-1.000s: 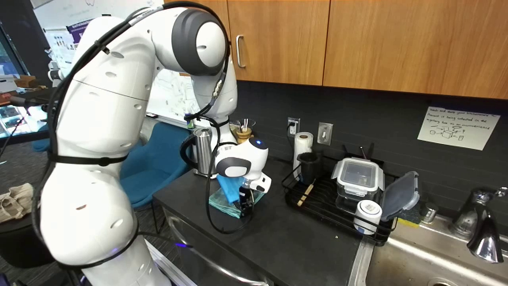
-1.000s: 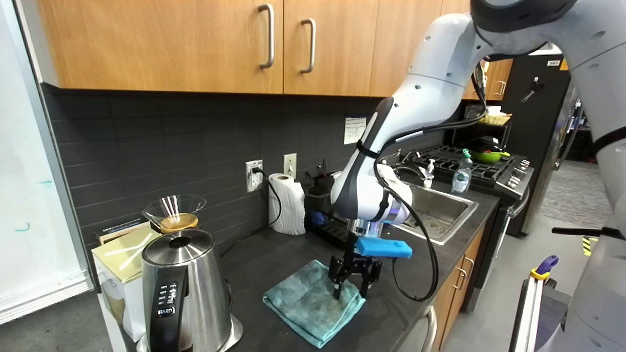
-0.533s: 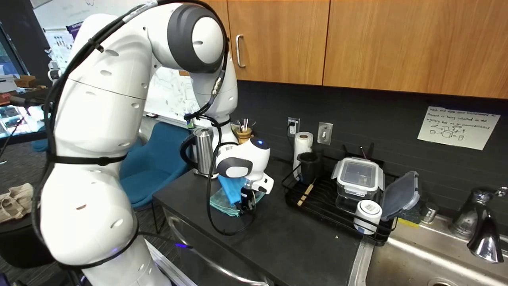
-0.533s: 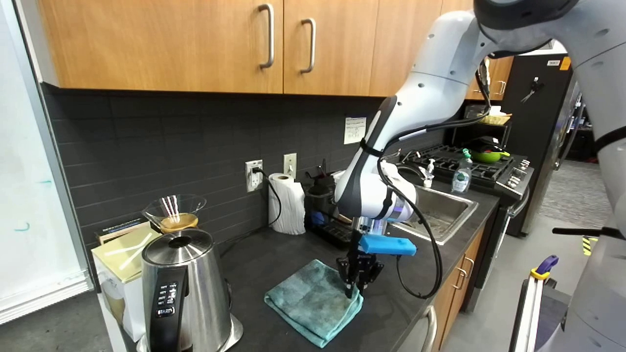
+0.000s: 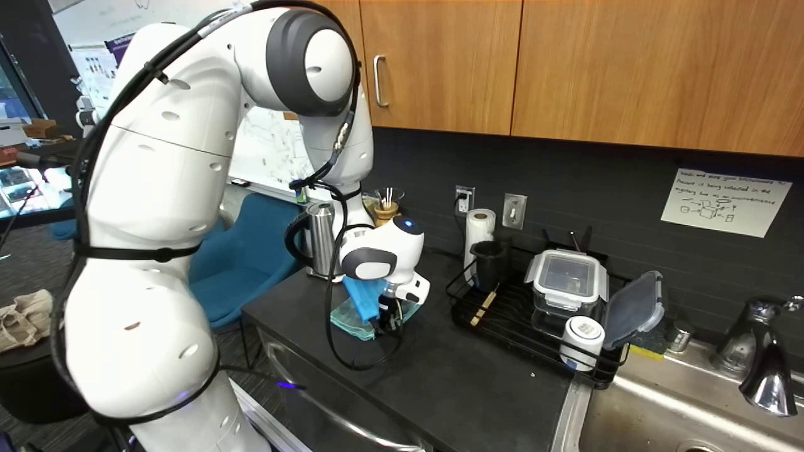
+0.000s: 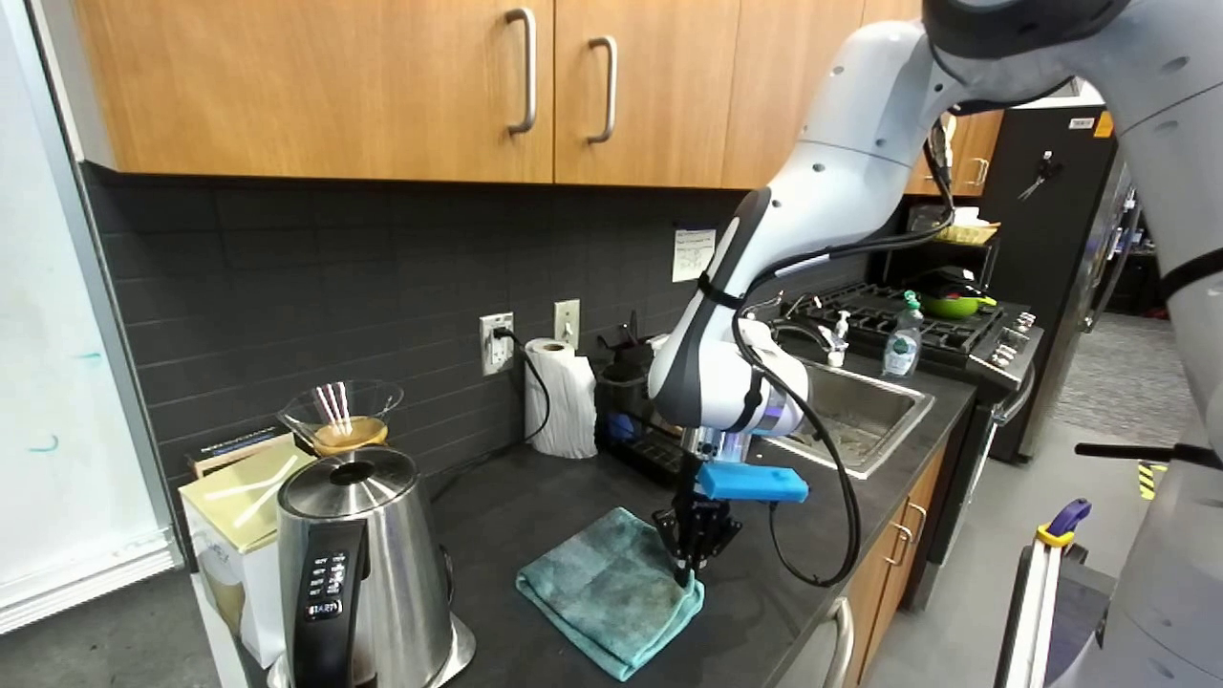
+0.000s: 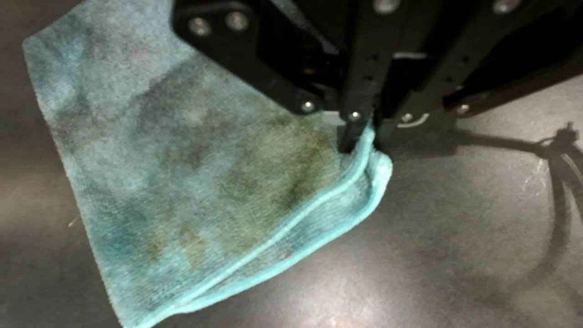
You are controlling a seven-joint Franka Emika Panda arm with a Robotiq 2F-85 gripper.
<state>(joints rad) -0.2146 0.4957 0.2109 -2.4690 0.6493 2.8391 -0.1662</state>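
Drawn together since the earlier frame: fingers (image 7: 349,137), with edge of cloth (image 7: 191,173) pinched between.
In wrist view, left to right: cloth, mostly flat on counter (image 7: 455,237); then, at its right corner, gripper (image 7: 367,132), almost without gap.

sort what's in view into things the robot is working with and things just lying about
Job in hand:
folded teal cloth
black two-finger gripper, pinching the cloth's edge

Just lying about:
steel kettle with black handle
white paper-towel roll
black wire dish rack
clear rectangular container with white-rimmed lid
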